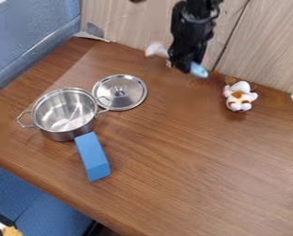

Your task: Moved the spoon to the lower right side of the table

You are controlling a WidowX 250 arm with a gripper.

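Item [199, 70] in hand [183, 67], can't tell if spoon, axis upr-L to lwr-R.

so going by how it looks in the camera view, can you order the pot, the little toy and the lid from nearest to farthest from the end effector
From the end effector:
1. toy, picture right
2. lid, left
3. pot, farther left

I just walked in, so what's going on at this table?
A black robot gripper hangs at the back of the table, a light blue item at its tip; I can't tell whether that's the spoon, but it's held. A pot, lid and blue block sit to the left, a small toy to the right.
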